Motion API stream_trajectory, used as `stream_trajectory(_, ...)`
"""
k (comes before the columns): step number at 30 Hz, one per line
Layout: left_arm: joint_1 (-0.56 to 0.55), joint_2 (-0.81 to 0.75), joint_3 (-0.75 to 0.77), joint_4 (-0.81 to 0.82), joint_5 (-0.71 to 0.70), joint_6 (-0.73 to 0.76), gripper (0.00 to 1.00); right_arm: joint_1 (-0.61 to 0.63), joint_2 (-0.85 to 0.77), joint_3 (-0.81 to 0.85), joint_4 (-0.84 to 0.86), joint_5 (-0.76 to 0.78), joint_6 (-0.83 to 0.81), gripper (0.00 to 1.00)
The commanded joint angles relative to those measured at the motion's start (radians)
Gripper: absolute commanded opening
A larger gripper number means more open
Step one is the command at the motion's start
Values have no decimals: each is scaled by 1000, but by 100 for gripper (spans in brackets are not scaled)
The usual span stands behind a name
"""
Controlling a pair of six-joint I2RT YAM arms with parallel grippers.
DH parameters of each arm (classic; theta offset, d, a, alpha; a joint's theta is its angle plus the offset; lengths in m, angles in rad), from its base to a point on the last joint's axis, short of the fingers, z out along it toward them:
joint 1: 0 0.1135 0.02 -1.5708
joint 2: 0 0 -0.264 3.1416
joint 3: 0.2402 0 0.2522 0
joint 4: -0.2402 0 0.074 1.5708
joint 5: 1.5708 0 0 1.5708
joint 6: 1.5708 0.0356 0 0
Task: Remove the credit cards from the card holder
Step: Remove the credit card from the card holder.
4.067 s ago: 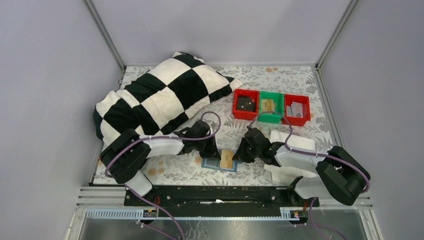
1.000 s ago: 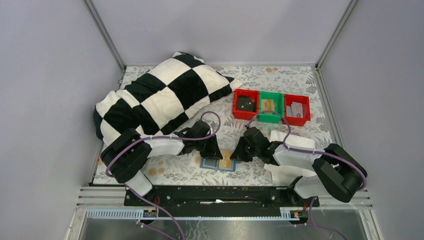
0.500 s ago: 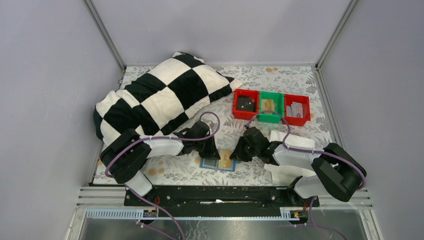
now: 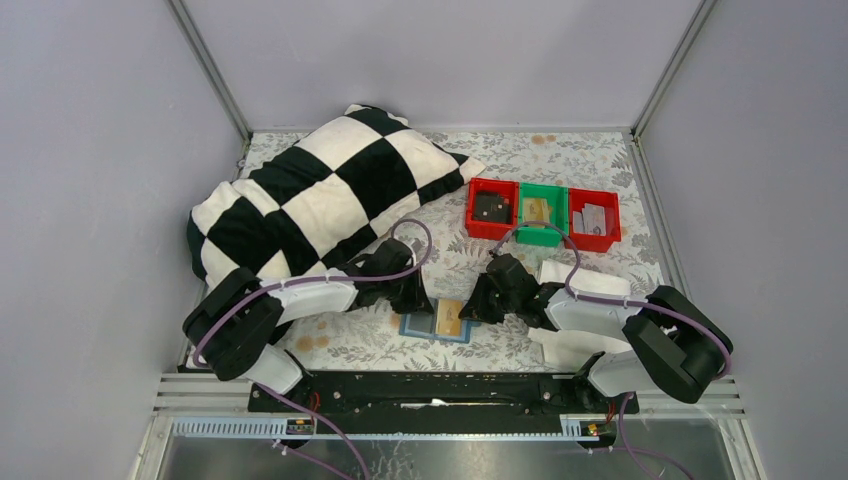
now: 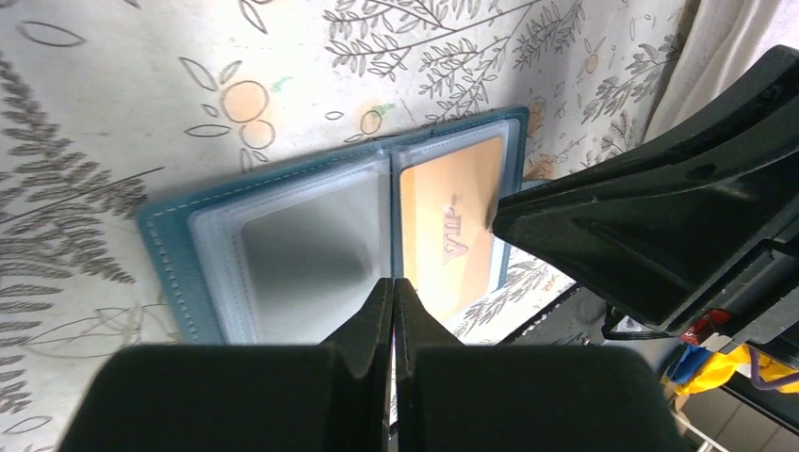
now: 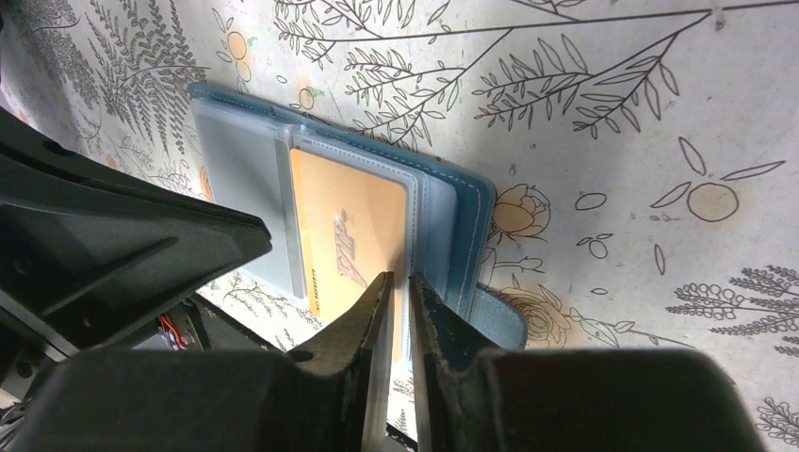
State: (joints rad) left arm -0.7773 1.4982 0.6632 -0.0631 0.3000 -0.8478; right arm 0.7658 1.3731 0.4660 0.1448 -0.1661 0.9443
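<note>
Card holder (image 4: pixel 418 327): open flat on the table (image 4: pixel 560 160), near middle; orange card (image 6: pixel 353 235) in its right half.
Left gripper (image 5: pixel 393 282): fingers pressed together over the fold.
Right gripper (image 6: pixel 396 278): fingers nearly together at the card's edge; grip unclear.

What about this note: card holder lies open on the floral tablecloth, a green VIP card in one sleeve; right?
No: the VIP card is orange, not green, as the left wrist view shows. The card holder does lie open on the floral tablecloth.
</note>
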Motion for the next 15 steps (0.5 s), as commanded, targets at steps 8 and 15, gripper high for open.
stream_trajectory(8,33,-63,-21,-27,11,40,0,6,-9,-5,-43,13,-3,19)
stream_trajectory(15,-1,-43,14,30,52,7,17,7,-14,17,-47,8,-15,19)
